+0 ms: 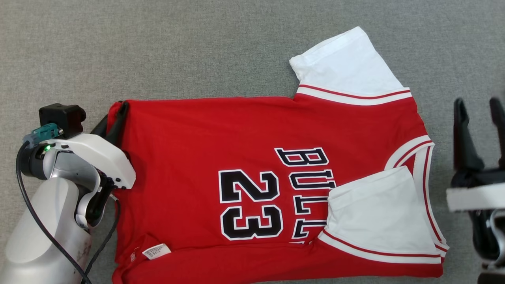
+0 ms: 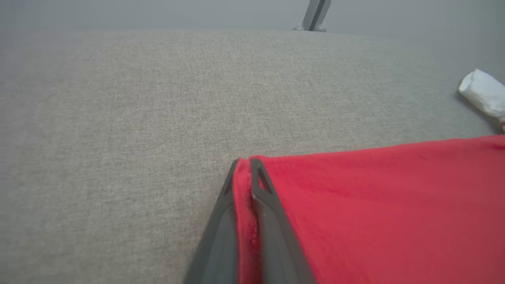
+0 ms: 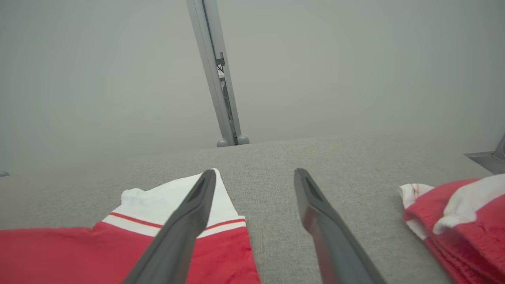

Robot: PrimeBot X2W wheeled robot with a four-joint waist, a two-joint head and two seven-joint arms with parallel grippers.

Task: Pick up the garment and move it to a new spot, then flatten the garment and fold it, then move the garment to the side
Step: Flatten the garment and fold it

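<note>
Nearest first: the garment [image 1: 189, 138], a red jersey, lies flat on the grey cloth-covered bench [image 1: 118, 47], hem toward the robot's left, collar toward its right. Its near long edge looks doubled over. A white care label [image 1: 156, 251] shows by the hem there. The near sleeve [image 1: 378, 209], white with a red-striped band, is laid in over the chest and covers part of the black lettering beside the number 23 [image 1: 250, 205]. Judged: near side folded in, far side not yet.

Mid-distance: the right gripper [image 1: 477, 103] sits just off the collar end, apart from the cloth. Its jaws are spread wide with nothing between them; the right wrist view shows bare bench in the gap [image 3: 254, 173]. It is likely on its way to take the far sleeve.

Farther: the left gripper [image 1: 120, 108] is at the far hem corner, jaws closed on a thin ridge of red cloth, plain in the left wrist view [image 2: 245, 161]. That pinch suits drawing the far edge over toward the near side.

Farthest: the far sleeve [image 1: 347, 59] juts out past the body, unfolded. The red cloth is smooth, with few creases.

A separate red-and-white bundle [image 3: 461, 221] lies to the right in the right wrist view; I cannot tell what it is.
</note>
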